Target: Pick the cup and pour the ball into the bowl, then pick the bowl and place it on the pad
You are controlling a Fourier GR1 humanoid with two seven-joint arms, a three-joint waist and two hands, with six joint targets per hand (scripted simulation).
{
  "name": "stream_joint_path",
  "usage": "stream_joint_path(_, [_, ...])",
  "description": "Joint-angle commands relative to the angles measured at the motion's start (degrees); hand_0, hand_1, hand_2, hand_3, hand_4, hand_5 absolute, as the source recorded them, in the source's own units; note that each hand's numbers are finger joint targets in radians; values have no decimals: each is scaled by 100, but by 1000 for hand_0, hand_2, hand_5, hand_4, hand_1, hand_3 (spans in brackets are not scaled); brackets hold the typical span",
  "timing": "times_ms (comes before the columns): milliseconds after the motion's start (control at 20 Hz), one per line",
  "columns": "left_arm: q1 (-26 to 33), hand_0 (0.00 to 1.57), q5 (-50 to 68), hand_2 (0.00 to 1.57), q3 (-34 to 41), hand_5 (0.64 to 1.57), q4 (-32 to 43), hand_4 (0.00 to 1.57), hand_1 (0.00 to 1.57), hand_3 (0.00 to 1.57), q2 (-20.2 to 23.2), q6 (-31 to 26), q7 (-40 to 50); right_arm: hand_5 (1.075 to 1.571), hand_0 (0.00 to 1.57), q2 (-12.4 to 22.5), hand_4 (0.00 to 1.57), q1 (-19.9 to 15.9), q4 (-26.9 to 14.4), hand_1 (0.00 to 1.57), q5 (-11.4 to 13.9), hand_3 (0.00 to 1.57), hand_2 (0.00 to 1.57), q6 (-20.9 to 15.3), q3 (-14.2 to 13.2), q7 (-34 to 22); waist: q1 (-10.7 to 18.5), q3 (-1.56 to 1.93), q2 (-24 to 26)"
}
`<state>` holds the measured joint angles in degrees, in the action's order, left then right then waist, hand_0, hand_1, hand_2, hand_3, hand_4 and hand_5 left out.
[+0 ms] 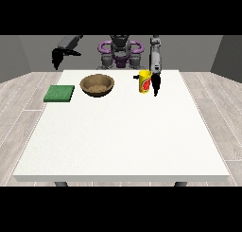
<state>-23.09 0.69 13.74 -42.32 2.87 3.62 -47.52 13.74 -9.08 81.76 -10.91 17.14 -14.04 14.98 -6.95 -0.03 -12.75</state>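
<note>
The hand at the view's right (155, 83) touches the cup (144, 81), grip unclear; bowl (97, 84) beside pad (59, 93); the other hand (56, 58) hangs raised, fingers unclear.

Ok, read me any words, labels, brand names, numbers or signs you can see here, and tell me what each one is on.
No text can be read anywhere in the front view.
Yellow cup: it carries a red patch on its side, too small and blurred to tell whether it holds lettering.
Brown wooden bowl: no marking.
Green square pad: no marking.
Large white table: no marking.
</note>
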Motion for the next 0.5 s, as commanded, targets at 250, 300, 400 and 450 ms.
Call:
stream_joint_path(250, [-326, 1018, -455, 1101, -86, 776, 771, 1467, 1018, 888, 86, 937, -607, 1570, 0, 151, 0, 15, -160, 0, 53, 0, 0, 285, -23, 399, -351, 2, -294])
stream_joint_path(300, [184, 1245, -861, 1571, -372, 1287, 660, 1329, 1245, 1571, -246, 1558, -901, 1570, 0, 85, 0, 12, -191, 0, 4, 0, 0, 134, -35, 66, -225, 5, 20])
stream_joint_path(400, [-208, 1299, -843, 1571, -235, 1255, 740, 1428, 1299, 1571, -103, 1754, -832, 1570, 0, 394, 0, -386, -220, 0, -220, 0, 0, 283, -273, 20, -249, 0, -280])
stream_joint_path(450, [-108, 1317, -811, 1571, -139, 1245, 833, 1455, 1317, 1571, -146, 1882, -1004, 1570, 0, 399, 0, -194, -62, 0, -181, 0, 0, 360, -206, 47, -427, -2, -366])
